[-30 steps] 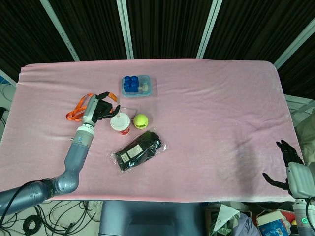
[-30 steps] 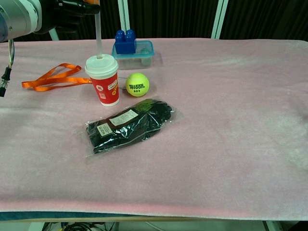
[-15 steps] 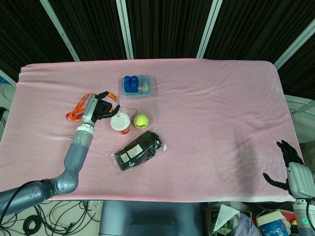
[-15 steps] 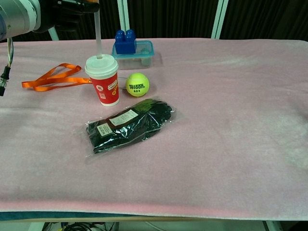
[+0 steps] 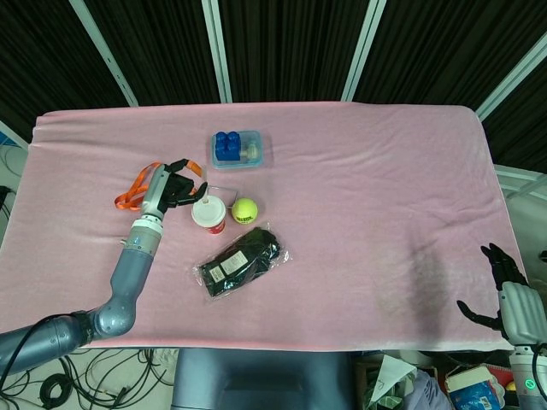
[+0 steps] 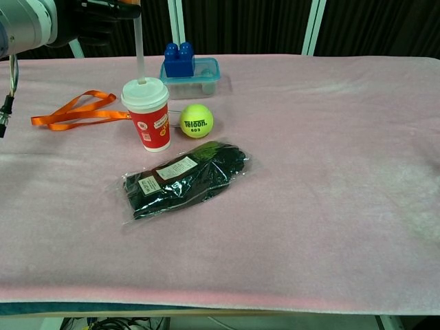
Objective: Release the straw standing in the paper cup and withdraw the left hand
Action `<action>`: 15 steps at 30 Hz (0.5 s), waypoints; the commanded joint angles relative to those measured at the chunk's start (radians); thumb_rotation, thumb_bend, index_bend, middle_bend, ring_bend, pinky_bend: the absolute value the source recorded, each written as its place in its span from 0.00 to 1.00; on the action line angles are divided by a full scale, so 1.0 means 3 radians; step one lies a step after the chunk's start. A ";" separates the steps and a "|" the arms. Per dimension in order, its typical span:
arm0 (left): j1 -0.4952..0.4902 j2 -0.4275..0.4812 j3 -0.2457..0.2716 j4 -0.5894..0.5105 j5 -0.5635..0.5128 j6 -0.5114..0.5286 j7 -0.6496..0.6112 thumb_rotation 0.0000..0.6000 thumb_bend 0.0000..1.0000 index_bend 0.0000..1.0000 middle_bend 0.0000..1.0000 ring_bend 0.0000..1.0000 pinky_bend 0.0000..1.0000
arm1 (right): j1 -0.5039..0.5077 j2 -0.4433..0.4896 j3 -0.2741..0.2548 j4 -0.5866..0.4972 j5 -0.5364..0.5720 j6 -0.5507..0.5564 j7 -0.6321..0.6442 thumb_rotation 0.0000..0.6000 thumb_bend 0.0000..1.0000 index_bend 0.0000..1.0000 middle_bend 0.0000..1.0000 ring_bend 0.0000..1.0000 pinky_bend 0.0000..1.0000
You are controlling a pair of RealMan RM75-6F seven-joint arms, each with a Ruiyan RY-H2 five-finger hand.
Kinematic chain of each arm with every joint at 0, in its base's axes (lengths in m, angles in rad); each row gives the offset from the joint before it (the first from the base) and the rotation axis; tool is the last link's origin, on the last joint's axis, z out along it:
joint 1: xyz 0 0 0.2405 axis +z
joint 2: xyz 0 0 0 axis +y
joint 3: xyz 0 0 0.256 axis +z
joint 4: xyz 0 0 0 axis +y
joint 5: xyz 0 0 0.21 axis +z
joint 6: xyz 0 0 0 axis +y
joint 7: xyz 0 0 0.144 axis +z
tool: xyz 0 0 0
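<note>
Chest view: the left robot hand [image 6: 103, 14] is pinching the top of the straw [image 6: 139, 51] – standing upright in the paper cup [image 6: 147, 113] beside the tennis ball [image 6: 196, 120]. The right robot hand [image 5: 506, 290] is hanging released off the worktop [image 5: 367, 205].

Pink-clothed table [image 6: 330, 179] spreads wide; on it a red paper cup [image 6: 149, 115] stands upright, a yellow tennis ball [image 6: 196, 120] just beside it, an orange lanyard [image 6: 75, 112] trailing off the other way, a clear box [image 6: 194, 74] with blue blocks behind, and bagged black gloves [image 6: 184, 177] lying in front
</note>
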 commanded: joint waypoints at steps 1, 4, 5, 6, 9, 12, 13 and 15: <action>0.0003 -0.0007 0.0003 0.0011 -0.0003 -0.0002 -0.0005 1.00 0.37 0.56 1.00 1.00 1.00 | -0.0001 -0.0001 -0.0001 0.0001 -0.0002 0.0002 -0.0001 1.00 0.13 0.00 0.00 0.00 0.17; 0.0006 -0.0016 0.0015 0.0022 0.0001 -0.0010 -0.0008 1.00 0.37 0.56 1.00 1.00 1.00 | -0.0001 0.0000 -0.0001 0.0000 -0.0004 0.0003 -0.0004 1.00 0.13 0.00 0.00 0.00 0.17; 0.0007 -0.0019 0.0018 0.0025 0.0002 -0.0016 -0.0012 1.00 0.37 0.56 1.00 1.00 1.00 | -0.0001 -0.0001 -0.0001 0.0000 -0.0004 0.0004 -0.0005 1.00 0.13 0.00 0.00 0.00 0.17; 0.0008 -0.0020 0.0019 0.0026 0.0003 -0.0022 -0.0018 1.00 0.37 0.56 1.00 1.00 1.00 | -0.0002 -0.0001 -0.0001 -0.0001 -0.0002 0.0003 -0.0005 1.00 0.13 0.00 0.00 0.00 0.17; 0.0009 -0.0025 0.0021 0.0032 0.0012 -0.0032 -0.0025 1.00 0.37 0.56 1.00 1.00 1.00 | -0.0003 -0.0001 0.0001 -0.0007 0.0005 0.0002 -0.0003 1.00 0.13 0.00 0.00 0.00 0.17; 0.0013 -0.0032 0.0016 0.0036 0.0032 -0.0024 -0.0039 1.00 0.32 0.52 1.00 1.00 1.00 | -0.0003 0.0000 0.0003 -0.0009 0.0009 0.0001 0.0001 1.00 0.13 0.00 0.00 0.00 0.17; 0.0015 -0.0032 0.0017 0.0037 0.0050 -0.0026 -0.0045 1.00 0.29 0.50 1.00 1.00 1.00 | -0.0003 0.0001 0.0003 -0.0009 0.0009 0.0001 0.0002 1.00 0.13 0.00 0.00 0.00 0.17; 0.0025 -0.0033 0.0020 0.0043 0.0088 -0.0027 -0.0067 1.00 0.24 0.45 1.00 1.00 1.00 | -0.0003 0.0001 0.0003 -0.0007 0.0007 0.0001 0.0004 1.00 0.13 0.00 0.00 0.00 0.17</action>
